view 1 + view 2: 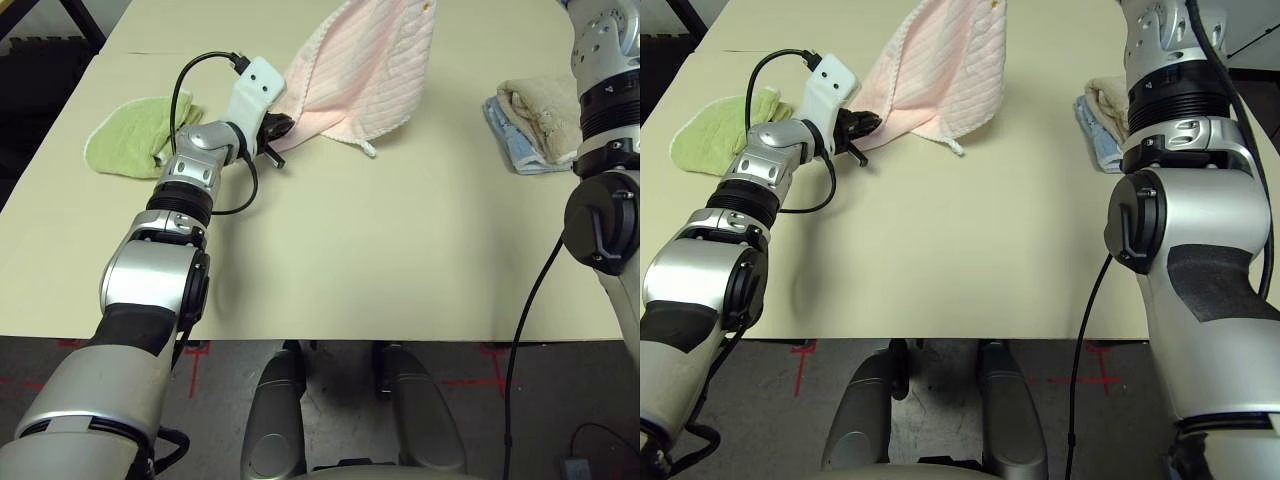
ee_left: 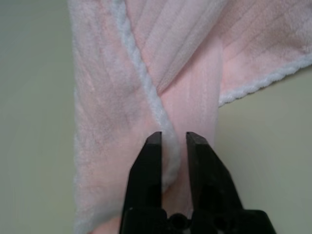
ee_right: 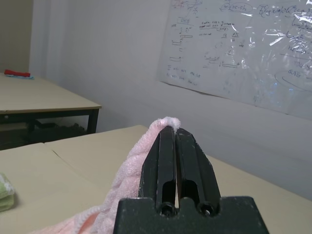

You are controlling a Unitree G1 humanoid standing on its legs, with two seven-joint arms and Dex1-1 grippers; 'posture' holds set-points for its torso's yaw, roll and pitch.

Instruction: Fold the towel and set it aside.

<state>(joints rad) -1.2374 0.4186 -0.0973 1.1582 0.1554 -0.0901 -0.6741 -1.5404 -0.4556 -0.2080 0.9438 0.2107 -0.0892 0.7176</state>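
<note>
Towel [image 1: 365,75]: pink, white-trimmed, hanging slack over far middle of table [image 1: 380,260], one corner lifted high, lower edge near the tabletop. Right gripper [image 3: 175,134] clenched on that raised corner, a tuft of terry poking past its tips. Left gripper [image 2: 173,141] at the towel's lower left edge, fingers narrowly apart astride the white trim, not yet clearly pinching it.

Step in hand, by judgement: securing a second corner before folding. Best to pinch past the trim into the terry, so the cord does not slip out; then draw the edge taut before lowering, to avoid a twisted fold.

Table smooth, pale beige, matte. Green cloth [image 1: 135,135] at far left; folded towels [image 1: 530,120] at far right. Beyond: another table [image 3: 44,100], white wall, whiteboard [image 3: 243,48] covered in writing.
</note>
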